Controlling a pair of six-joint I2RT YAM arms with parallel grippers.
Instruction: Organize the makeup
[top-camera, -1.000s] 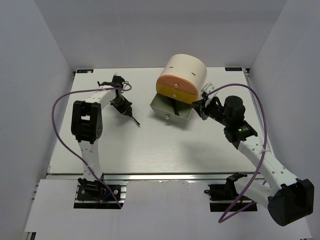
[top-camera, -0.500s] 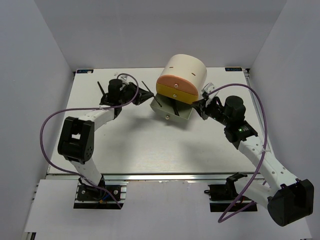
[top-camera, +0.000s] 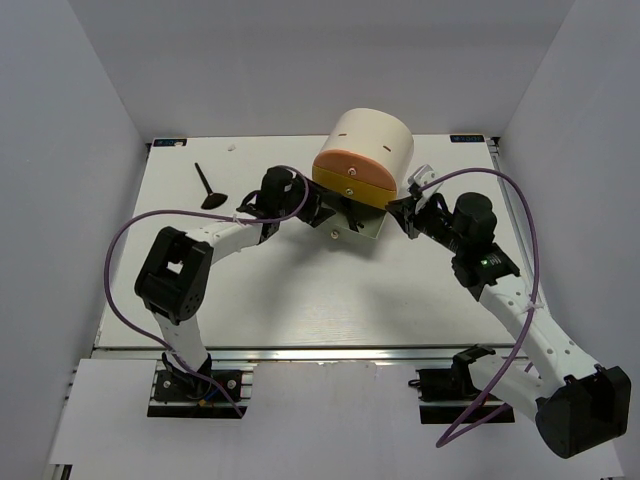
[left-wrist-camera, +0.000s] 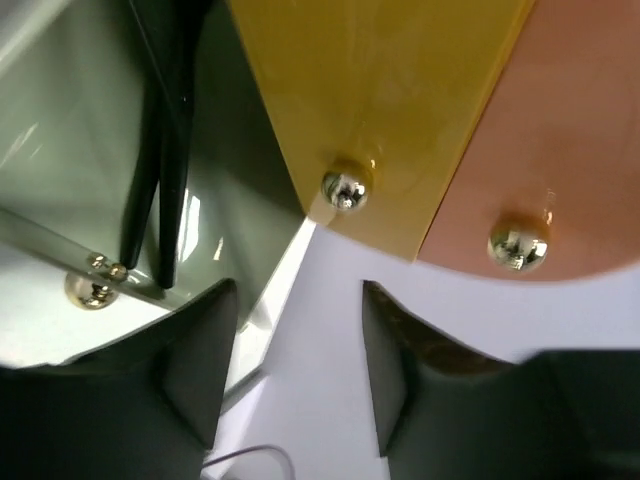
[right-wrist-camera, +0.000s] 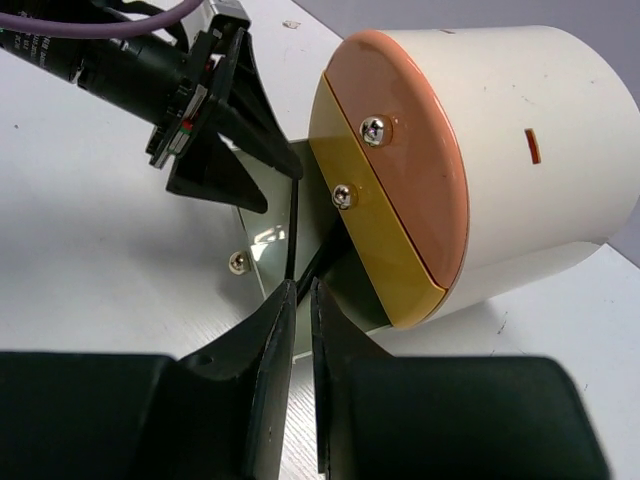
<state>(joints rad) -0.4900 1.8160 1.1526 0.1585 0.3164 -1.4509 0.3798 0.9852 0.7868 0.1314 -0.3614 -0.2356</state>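
Two thin black brushes (left-wrist-camera: 160, 150) lie in the open green drawer (left-wrist-camera: 60, 120) of the cream drawer unit (top-camera: 365, 150). My left gripper (left-wrist-camera: 300, 330) hovers open just in front of that drawer, beside the yellow front (left-wrist-camera: 400, 100), with nothing between its fingers. In the top view it (top-camera: 322, 212) sits at the drawer's left side. My right gripper (right-wrist-camera: 303, 300) is shut and empty, at the drawer's (right-wrist-camera: 262, 240) right side, pointing at the brushes (right-wrist-camera: 295, 235). Another black brush (top-camera: 208, 187) lies on the table at the back left.
The pink front (left-wrist-camera: 560, 150) and the yellow front are closed, each with a small metal knob. The white table (top-camera: 300, 300) ends at walls on the left, back and right. The left gripper's body (right-wrist-camera: 200, 110) shows in the right wrist view.
My left arm has swung from the table's left side to the green drawer with a brush, and its jaws have opened. The right arm has barely moved.
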